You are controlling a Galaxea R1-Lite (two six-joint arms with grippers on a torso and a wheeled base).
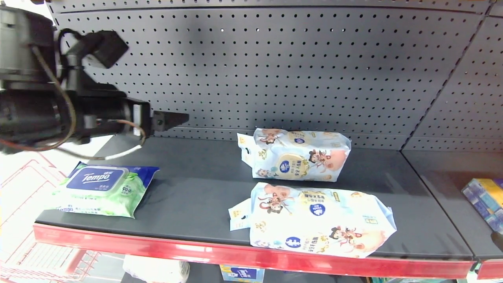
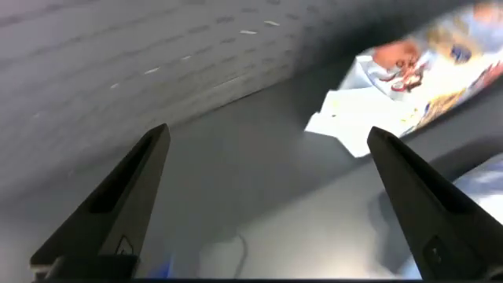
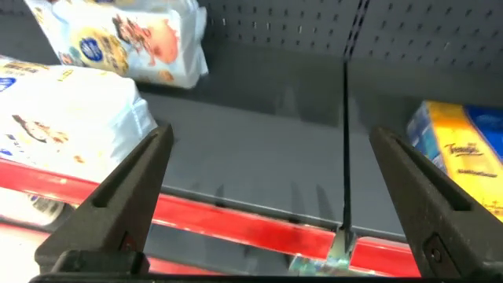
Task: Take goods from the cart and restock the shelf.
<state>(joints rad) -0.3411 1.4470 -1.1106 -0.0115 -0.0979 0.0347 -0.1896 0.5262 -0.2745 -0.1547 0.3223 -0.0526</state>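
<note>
A green wipes pack (image 1: 104, 188) lies flat at the left end of the dark shelf (image 1: 196, 184). My left gripper (image 1: 177, 118) hangs above and behind it, near the pegboard, open and empty. In the left wrist view the left gripper (image 2: 269, 134) points along the bare shelf toward a cartoon-print tissue pack (image 2: 424, 63). Two such packs lie mid-shelf, one at the back (image 1: 298, 153) and one at the front edge (image 1: 318, 220). My right gripper (image 3: 271, 135) is open and empty in front of the shelf's red edge (image 3: 236, 220), to the right of the front pack (image 3: 63, 110).
A blue and yellow pack (image 1: 485, 200) lies on the neighbouring shelf section to the right, also seen as the yellow pack (image 3: 464, 157). The red wire cart (image 1: 23, 236) stands at lower left. A pegboard wall (image 1: 275, 70) backs the shelf. More goods sit on the shelf below (image 1: 157, 269).
</note>
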